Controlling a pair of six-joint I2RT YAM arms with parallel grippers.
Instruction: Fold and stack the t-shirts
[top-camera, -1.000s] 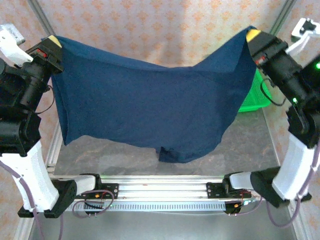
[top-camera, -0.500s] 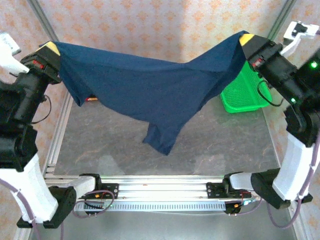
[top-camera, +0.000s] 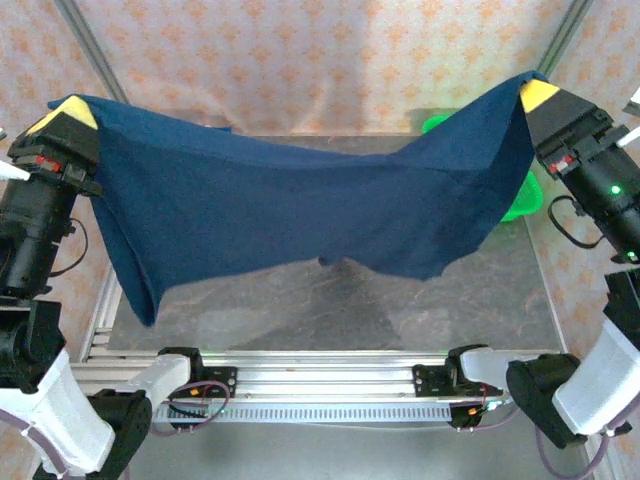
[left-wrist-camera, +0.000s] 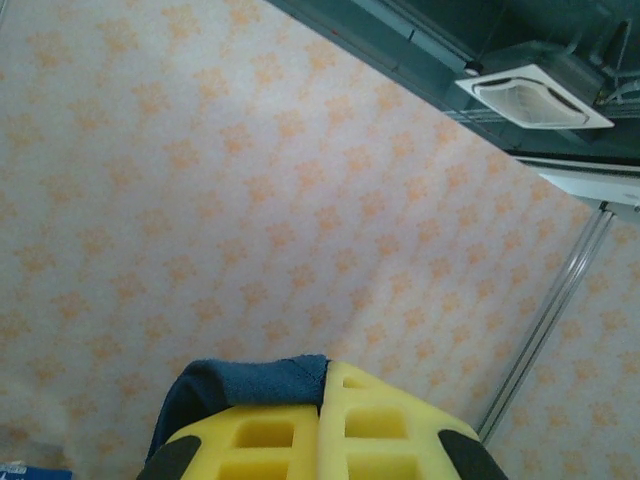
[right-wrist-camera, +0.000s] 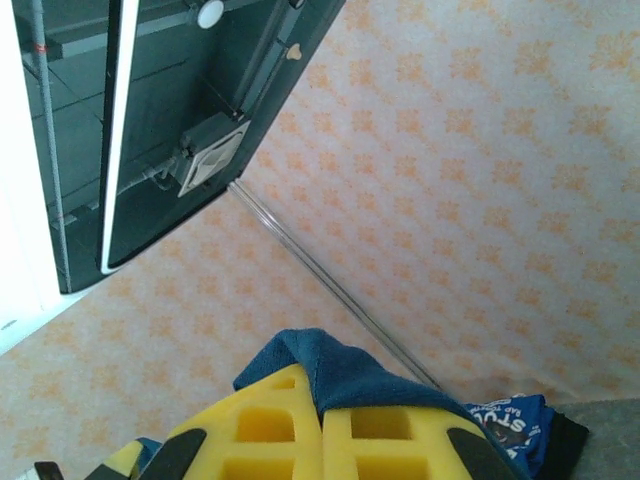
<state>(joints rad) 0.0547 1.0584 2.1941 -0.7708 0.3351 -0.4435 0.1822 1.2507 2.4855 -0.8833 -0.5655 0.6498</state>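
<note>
Spreading step: dark navy blue cloth t-shirt stretched aloft between left fingers and right fingers (each closed on an edge), over grey worktop; next, probably, lowering flat for folding.

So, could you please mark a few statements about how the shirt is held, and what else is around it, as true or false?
1. The navy t-shirt hangs spread between both arms over the table. True.
2. The left jaws are open and empty. False: they are shut on a corner of the navy t-shirt.
3. The green basket stands at the table's far right, partly hidden by the navy t-shirt. True.
4. The right jaws grip the green basket's rim. False: they are shut on the navy t-shirt's other corner.
5. A blue shirt with white lettering shows low in the right wrist view. True.
</note>
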